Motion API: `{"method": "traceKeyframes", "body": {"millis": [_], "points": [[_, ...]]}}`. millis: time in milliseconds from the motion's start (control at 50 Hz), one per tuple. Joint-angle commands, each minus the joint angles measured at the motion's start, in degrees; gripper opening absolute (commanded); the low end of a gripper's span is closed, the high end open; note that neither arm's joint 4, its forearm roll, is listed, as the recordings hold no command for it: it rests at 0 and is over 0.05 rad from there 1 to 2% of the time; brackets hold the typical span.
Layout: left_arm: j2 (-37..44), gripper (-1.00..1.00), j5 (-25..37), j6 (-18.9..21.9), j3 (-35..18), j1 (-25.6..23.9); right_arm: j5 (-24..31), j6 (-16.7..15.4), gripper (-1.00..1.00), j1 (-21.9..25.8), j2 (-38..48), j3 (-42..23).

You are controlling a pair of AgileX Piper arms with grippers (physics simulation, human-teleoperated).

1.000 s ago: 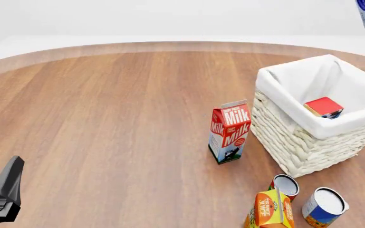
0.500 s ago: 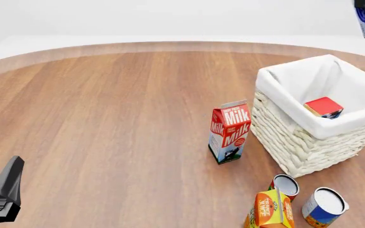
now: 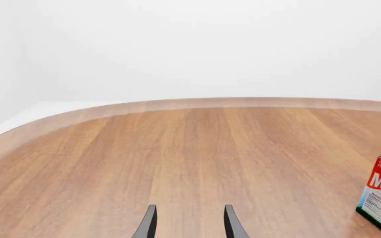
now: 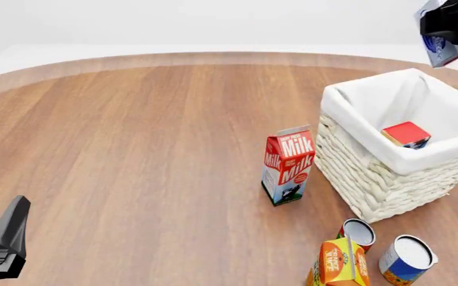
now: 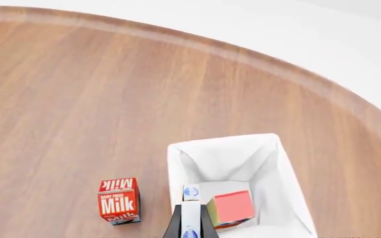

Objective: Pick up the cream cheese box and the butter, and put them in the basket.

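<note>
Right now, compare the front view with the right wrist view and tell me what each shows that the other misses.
Only the front view shows the orange juice carton, two tin cans and the idle left gripper.

Only the right wrist view looks straight down between the right gripper fingers clamped on the small white cream cheese box.

Both show the square wicker basket, the red butter box lying inside it, the red milk carton beside it, and the wooden table.

Butter (image 4: 407, 134) in basket (image 4: 356, 156) (milk carton (image 4: 288, 165) left)
</note>
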Motion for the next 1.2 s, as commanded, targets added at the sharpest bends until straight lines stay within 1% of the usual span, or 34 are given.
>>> {"method": "traceKeyframes", "body": {"millis": [20, 80, 120, 300, 480, 880, 1100, 1120, 1140, 1200], "points": [[0.0, 1.0, 0.0, 0.0, 0.0, 0.0, -2.25, 0.62, -1.0, -0.36, 0.87, 2.12], [0.0, 1.0, 0.0, 0.0, 0.0, 0.0, -2.24, 0.37, -1.0, -0.93, 1.37, 1.42], [0.0, 1.0, 0.0, 0.0, 0.0, 0.0, -2.46, 0.74, -1.0, -1.67, 2.11, 0.83], [0.0, 1.0, 0.0, 0.0, 0.0, 0.0, -3.01, 1.04, -1.0, -1.95, 2.48, 1.16], [0.0, 1.0, 0.0, 0.0, 0.0, 0.0, -5.71, 1.0, -1.0, -2.95, 3.66, 4.18], [0.0, 1.0, 0.0, 0.0, 0.0, 0.0, -9.8, 1.13, -1.0, -2.57, 5.53, 8.64], [0.0, 1.0, 0.0, 0.0, 0.0, 0.0, -9.8, 0.62, -1.0, -3.25, 5.3, 8.98], [0.0, 1.0, 0.0, 0.0, 0.0, 0.0, -9.63, 0.82, -1.0, -3.27, 5.3, 8.49], [0.0, 1.0, 0.0, 0.0, 0.0, 0.0, -9.0, 1.8, -1.0, -3.0, 5.11, 7.25], [0.0, 1.0, 0.0, 0.0, 0.0, 0.0, -8.84, 1.78, -1.0, -3.0, 5.19, 6.66]]}}
